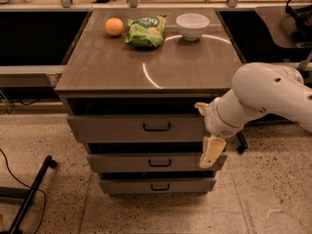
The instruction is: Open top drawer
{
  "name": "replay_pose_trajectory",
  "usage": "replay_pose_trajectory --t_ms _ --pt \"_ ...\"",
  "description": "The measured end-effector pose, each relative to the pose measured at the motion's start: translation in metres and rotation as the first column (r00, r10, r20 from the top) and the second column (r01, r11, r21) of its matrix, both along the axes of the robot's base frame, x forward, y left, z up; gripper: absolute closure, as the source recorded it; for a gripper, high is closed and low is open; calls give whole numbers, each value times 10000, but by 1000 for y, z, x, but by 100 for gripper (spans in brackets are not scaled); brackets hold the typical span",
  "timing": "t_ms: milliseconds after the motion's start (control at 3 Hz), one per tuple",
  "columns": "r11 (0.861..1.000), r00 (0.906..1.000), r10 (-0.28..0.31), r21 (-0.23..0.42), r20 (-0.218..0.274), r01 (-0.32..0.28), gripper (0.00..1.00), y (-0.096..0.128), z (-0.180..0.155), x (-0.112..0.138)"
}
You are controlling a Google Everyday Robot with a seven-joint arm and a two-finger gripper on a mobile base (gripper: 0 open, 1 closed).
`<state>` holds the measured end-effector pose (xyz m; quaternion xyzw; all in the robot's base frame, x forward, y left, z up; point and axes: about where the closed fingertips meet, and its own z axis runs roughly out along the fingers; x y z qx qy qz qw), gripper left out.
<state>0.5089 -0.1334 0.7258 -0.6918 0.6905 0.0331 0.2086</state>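
Note:
The top drawer (122, 128) is the widest of three grey-brown drawer fronts under the table top, with a small black bar handle (156, 127) at its centre. A dark gap shows above its front. My gripper (208, 130) hangs from the white arm at the right end of the drawer stack, level with the top and middle drawers. One cream finger (212, 151) points down over the middle drawer's right end, a second tip sits near the top drawer's upper right corner. The gripper is to the right of the handle and not touching it.
On the table top (146, 67) lie an orange (114, 27), a green snack bag (145, 31) and a white bowl (192, 26). The middle drawer (146, 163) and the bottom drawer (146, 185) sit below. A black stand leg (29, 196) lies on the floor at left.

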Motion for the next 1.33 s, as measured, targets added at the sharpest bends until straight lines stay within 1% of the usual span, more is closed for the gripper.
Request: replay_pose_trajectory --t_ms 333,667,1000,1333 --pt "9995 10000 -30 -301 50 31 0 -2 -6 3" --pt "9961 9988 -166 -854 468 206 0 -9 -17 10" --pt "9885 9953 -271 -1454 931 405 0 -15 -27 22" --pt "9800 9932 -399 -1898 1092 603 0 -21 -39 37"
